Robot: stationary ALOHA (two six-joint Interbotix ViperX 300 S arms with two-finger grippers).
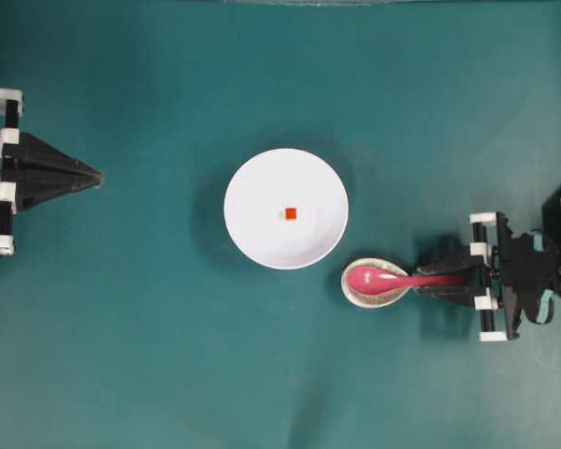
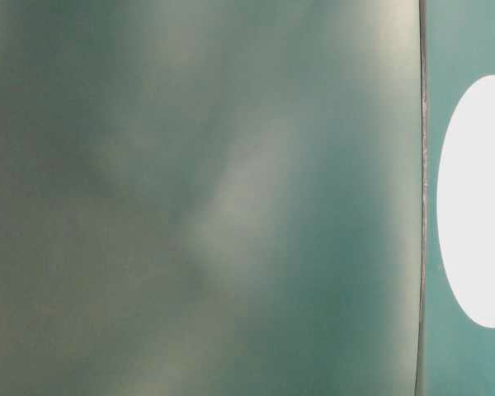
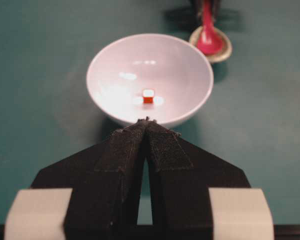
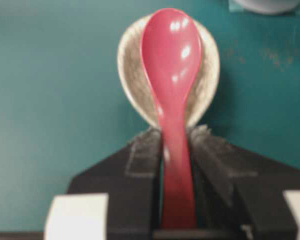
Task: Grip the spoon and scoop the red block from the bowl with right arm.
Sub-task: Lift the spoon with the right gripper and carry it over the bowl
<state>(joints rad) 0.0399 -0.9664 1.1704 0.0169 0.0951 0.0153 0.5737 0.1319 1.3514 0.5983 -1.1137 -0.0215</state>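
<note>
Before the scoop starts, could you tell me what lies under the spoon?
The spoon rests in a speckled beige spoon rest; its middle is hidden beneath the spoon.

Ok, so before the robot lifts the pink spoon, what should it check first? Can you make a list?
1. Right gripper closed on the spoon handle: ok, both fingers press against it.
2. Spoon scoop lying in the speckled spoon rest, nothing on top of it: ok.
3. Red block in the white bowl, near the middle: ok.
4. Way from spoon rest to bowl: ok, only bare green table between them in the overhead view.
5. Left gripper out of the way: ok, shut, at the far left edge, outside the bowl.
6. Grip tight enough that the spoon won't tilt when lifted: cannot tell.
</note>
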